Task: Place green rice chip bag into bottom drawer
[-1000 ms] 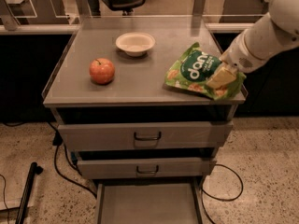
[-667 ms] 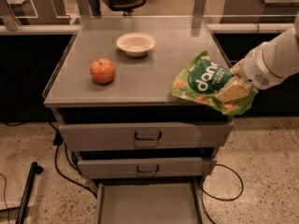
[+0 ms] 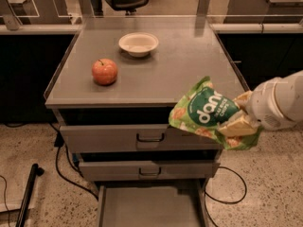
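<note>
The green rice chip bag hangs in the air in front of the cabinet's right front corner, level with the top drawer. My gripper is shut on the bag's right end, with the white arm reaching in from the right edge. The bottom drawer is pulled open below, a shallow grey tray with a bare floor, lower and left of the bag.
A red apple and a white bowl sit on the cabinet top. Two handled drawers, the top one and the middle one, stick out a little. Cables and a black pole lie on the floor at left.
My gripper has carried the bag off the cabinet top, forward and down past the front edge. The apple and bowl have not moved.
</note>
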`<state>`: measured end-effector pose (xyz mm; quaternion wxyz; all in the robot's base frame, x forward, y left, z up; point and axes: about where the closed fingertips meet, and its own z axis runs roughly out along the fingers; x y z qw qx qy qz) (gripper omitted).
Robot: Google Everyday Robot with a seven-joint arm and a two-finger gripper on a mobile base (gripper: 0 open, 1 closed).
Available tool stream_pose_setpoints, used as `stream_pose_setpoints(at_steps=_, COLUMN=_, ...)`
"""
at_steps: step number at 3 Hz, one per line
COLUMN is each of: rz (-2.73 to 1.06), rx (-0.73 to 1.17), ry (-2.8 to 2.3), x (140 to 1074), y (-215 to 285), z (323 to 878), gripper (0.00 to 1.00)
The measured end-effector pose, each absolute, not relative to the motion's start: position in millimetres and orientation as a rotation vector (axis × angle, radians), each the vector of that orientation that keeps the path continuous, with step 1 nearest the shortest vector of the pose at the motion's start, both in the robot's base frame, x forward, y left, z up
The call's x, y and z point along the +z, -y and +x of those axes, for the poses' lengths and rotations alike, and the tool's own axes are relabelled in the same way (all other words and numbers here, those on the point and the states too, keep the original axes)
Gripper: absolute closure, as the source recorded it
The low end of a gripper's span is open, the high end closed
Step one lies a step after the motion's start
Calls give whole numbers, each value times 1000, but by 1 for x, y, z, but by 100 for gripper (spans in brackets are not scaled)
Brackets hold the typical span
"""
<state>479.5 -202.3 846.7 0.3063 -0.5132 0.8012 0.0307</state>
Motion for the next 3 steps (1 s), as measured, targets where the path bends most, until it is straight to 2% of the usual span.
stream_pose_setpoints(at_steps=1, rz=-1389, rx=123, ry=-2163, x=807, y=177, z=440, gripper=100)
stream_pose_setpoints(at_steps=3, rz=-1472, rx=181, ry=-2160, x=772, y=163, z=420, gripper=100)
